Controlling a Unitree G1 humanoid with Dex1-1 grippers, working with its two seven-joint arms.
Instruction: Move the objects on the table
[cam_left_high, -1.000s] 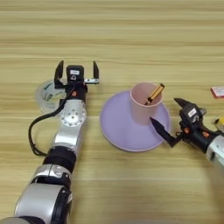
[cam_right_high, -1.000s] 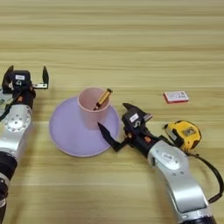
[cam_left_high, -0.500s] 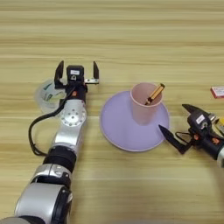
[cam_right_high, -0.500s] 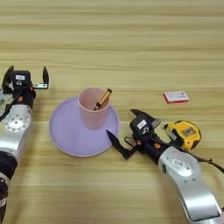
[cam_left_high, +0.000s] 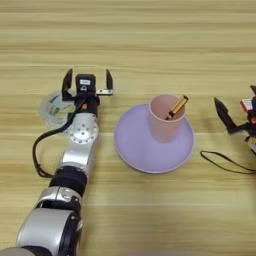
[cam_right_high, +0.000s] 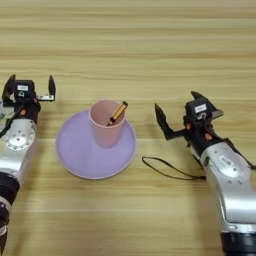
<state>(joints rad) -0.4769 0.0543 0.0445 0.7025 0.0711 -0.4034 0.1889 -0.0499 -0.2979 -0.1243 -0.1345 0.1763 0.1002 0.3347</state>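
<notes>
Standing at frame centre on the lilac plate (cam_right_high: 80, 160), the pink cup (cam_right_high: 106, 125) holds its orange stick (cam_right_high: 117, 113), well left of the right gripper (cam_right_high: 176, 113), jaws spread and empty. Upper left, the left gripper (cam_left_high: 86, 84) hangs parked, jaws apart, beside the tape roll (cam_left_high: 52, 108).

Bright, even overhead light, soft focus in both eye views.
Bench (cam_left_high: 150, 30) evenly lit, no hot spots or glare. Shadows faint and short: a thin one under the plate (cam_left_high: 132, 157) rim, a soft one beside the left arm (cam_left_high: 80, 145). Edges of cup (cam_right_high: 105, 131) and right arm (cam_right_high: 225, 170) slightly smeared. Wood grain lines run straight to the borders, no visible warp.
</notes>
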